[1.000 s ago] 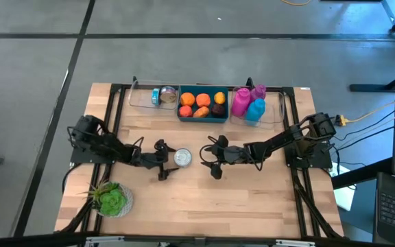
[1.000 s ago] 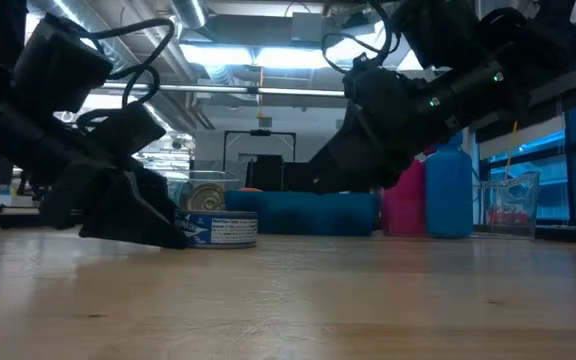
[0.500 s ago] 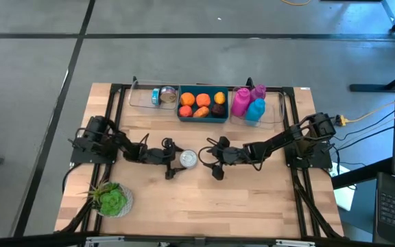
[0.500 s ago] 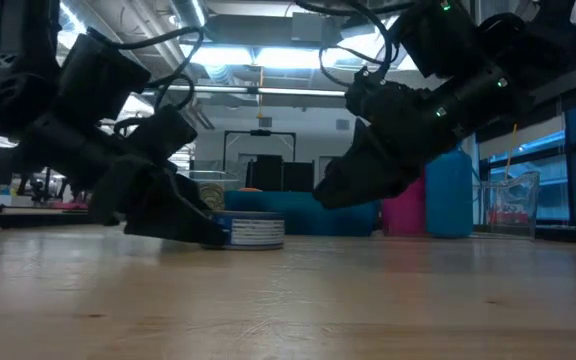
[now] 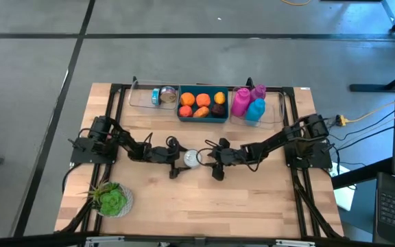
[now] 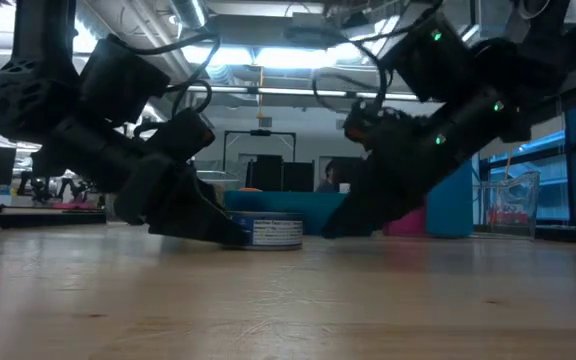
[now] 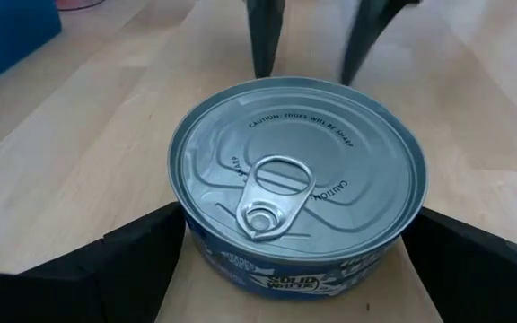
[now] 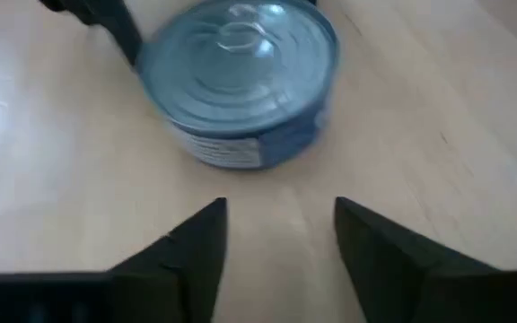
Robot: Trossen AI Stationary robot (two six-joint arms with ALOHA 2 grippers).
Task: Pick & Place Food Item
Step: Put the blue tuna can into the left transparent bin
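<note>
Mid-table on the wooden table (image 5: pixel 252 199), your tuna can (image 5: pixel 191 158) now sits further toward the right arm than a second ago, pushed along by the left gripper (image 5: pixel 175 159). Your left arm stretches low across the boards, its fingers (image 7: pixel 119 260) open on either side of the can, which stands upright on the wood in front of the blue bin (image 5: pixel 202 105). Your right gripper (image 5: pixel 214 160) reaches in low from the opposite side, fingers (image 8: pixel 196 247) spread and just short of the can.
</note>
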